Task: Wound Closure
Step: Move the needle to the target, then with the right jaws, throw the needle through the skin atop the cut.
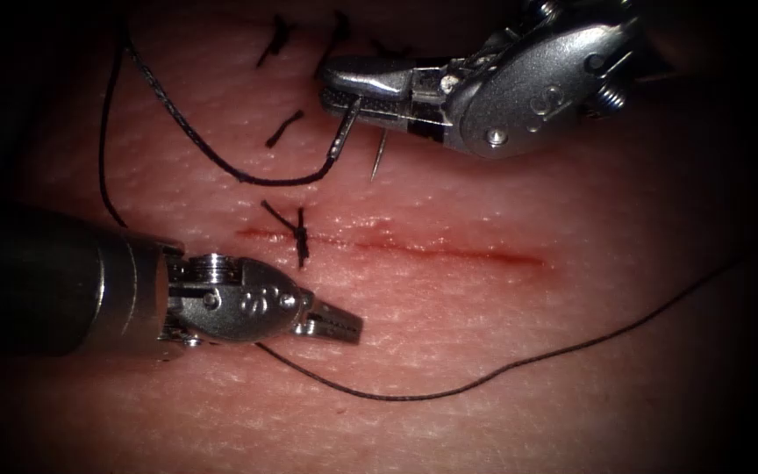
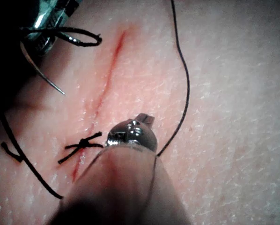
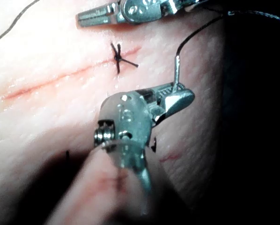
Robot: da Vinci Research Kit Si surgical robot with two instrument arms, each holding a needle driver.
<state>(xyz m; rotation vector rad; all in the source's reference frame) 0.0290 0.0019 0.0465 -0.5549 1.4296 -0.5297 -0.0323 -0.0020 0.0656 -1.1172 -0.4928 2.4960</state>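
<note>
Right tool (image 1: 344,92) is clamped on the needle (image 1: 377,162) near its thread end, above the cut (image 1: 414,250), clear of the tissue (image 1: 484,175). Left tool (image 1: 344,326) is closed, empty, below the cut. Thread (image 1: 449,391) trails from the needle across the tissue.

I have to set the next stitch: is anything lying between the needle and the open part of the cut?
Nothing visible does. The right hand holds the needle off the tissue, its tip pointing down toward the cut. The knotted stitch sits at the cut's left end. The left hand, holding nothing, is on the cut's near side.
</note>
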